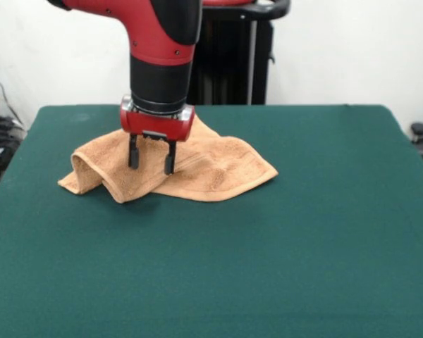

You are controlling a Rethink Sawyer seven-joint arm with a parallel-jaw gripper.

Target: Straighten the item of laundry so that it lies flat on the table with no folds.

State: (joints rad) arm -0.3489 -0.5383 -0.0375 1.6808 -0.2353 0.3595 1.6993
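The item of laundry (211, 169), an orange-tan terry towel, lies rumpled on the green table (268, 260), left of centre toward the far side. Its left part is folded over itself, with a rolled edge at the left and a flap hanging toward the front. The right part spreads flatter to a corner at the right. My gripper (151, 161) hangs straight down over the folded left part, its two black fingers (133, 155) spread apart with towel showing between them. The tips are at or just above the cloth; nothing is held.
The red and black arm descends from the top of the front view over the towel's back edge. A black pedestal stands behind the table. Cables and dark equipment sit beyond the table's left and right edges.
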